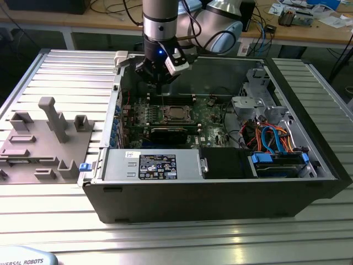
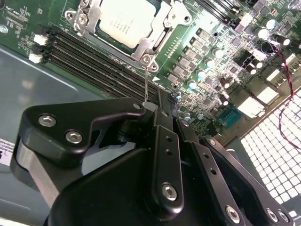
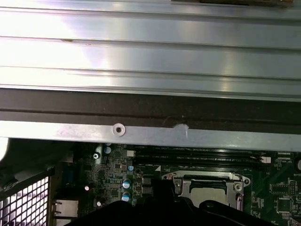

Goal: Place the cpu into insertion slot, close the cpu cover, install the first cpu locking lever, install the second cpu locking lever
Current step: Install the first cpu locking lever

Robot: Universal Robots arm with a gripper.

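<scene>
Exterior view: pincer (image 1: pixel 160 84) above cpu (image 1: pixel 175 114) under cpu cover (image 1: pixel 167 108).

Even, bright overhead light is seen in the exterior view, strong glare is thrown off the ribbed metal panel (image 3: pixel 150 52) in the first wrist view, and the gripper (image 2: pixel 157 101) is rendered soft.

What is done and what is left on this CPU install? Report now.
Done: the cpu sits in the insertion slot, and the cpu cover looks lowered around it. In hand: the gripper appears shut on a thin locking lever, which stands upright beside the socket, not latched. Left: latching it. I cannot tell the other lever's state.
</scene>
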